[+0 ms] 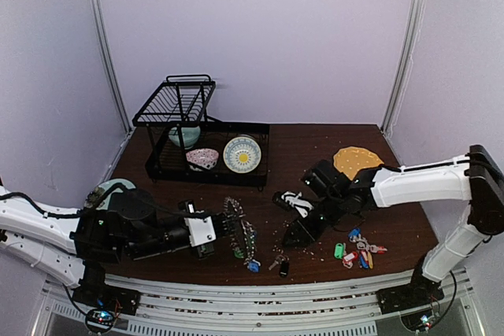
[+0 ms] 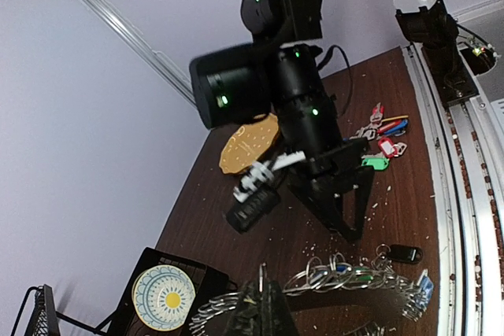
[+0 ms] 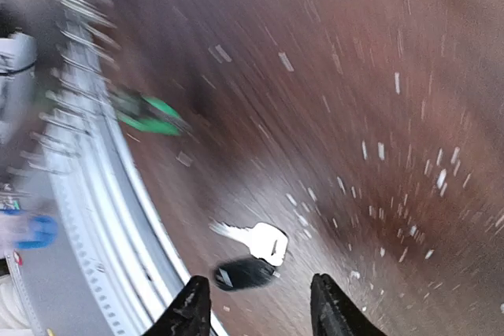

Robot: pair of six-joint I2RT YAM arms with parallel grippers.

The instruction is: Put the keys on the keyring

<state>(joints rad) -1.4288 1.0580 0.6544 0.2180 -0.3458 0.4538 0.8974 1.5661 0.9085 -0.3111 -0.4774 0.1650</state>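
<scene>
The keyring [image 1: 239,228], a dark ring hung with silver rings and blue and green tags, stands on edge at the table's front centre. My left gripper [image 1: 214,231] is shut on its rim. In the left wrist view my closed fingers [image 2: 264,308] pinch the ring [image 2: 370,282]. The keys [image 1: 279,263], a silver key [image 3: 264,241] with a black fob [image 3: 243,273], lie flat on the table just right of the ring. My right gripper [image 1: 301,231] is open and empty. It hovers just above and behind the keys, with its fingertips [image 3: 193,308] either side of them. That view is blurred.
A bunch of keys with red, green and blue tags [image 1: 358,253] lies front right. A flat orange disc [image 1: 356,160] lies back right. A black dish rack [image 1: 206,143] with plates and bowl stands at the back. A black-and-white camera is mounted near the right gripper. Crumbs dot the table.
</scene>
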